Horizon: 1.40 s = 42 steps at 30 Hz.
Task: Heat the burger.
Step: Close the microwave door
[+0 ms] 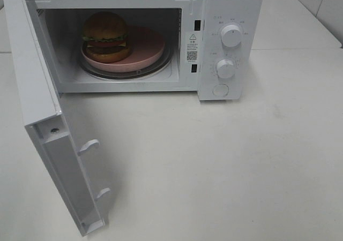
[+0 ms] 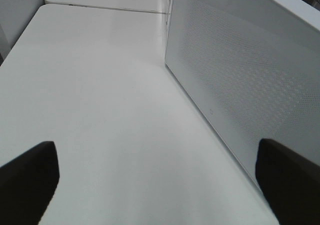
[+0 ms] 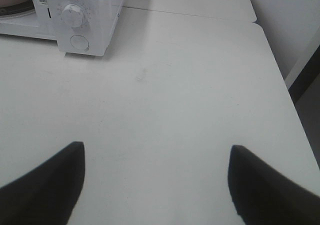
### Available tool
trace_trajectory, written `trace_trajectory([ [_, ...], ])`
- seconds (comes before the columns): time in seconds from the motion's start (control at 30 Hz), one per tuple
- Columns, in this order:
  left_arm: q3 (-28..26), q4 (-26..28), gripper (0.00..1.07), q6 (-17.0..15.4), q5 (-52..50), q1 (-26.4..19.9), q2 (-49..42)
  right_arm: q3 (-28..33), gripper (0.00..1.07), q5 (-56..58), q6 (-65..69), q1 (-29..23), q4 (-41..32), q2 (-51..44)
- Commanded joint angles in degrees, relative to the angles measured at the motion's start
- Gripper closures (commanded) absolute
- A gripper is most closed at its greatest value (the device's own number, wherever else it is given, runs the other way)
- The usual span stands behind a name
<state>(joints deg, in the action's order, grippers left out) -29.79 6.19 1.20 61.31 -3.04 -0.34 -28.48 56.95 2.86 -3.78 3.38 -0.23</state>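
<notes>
The burger (image 1: 105, 36), with a golden-brown bun, lettuce, tomato and cheese, stands on the left part of a pink plate (image 1: 143, 47). The plate rests on the glass turntable inside a white microwave (image 1: 230, 5). The microwave door (image 1: 51, 123) is swung wide open to the left. Neither gripper shows in the exterior high view. My left gripper (image 2: 157, 185) is open and empty over the table, beside the door's outer face (image 2: 235, 80). My right gripper (image 3: 157, 185) is open and empty over the table, away from the microwave's control panel (image 3: 75, 20).
The microwave has two white knobs (image 1: 231, 36) and a round button (image 1: 220, 90) on its right panel. The open door sticks out toward the table's front left. The white table (image 1: 225, 166) ends at an edge (image 3: 275, 60) on the right side.
</notes>
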Motion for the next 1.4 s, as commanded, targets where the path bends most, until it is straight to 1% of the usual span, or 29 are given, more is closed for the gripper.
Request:
trace_trajectory([
  [0.03,0.2,0.4,0.07,0.0,0.2,0.3,-0.2,-0.1,0.31,0.1,-0.6,0.3,0.0,-1.5],
  [1.4,0.2,0.5,0.07,0.0,0.2,0.3,-0.2,-0.1,0.32,0.1,-0.4,0.3,-0.3,-1.5],
])
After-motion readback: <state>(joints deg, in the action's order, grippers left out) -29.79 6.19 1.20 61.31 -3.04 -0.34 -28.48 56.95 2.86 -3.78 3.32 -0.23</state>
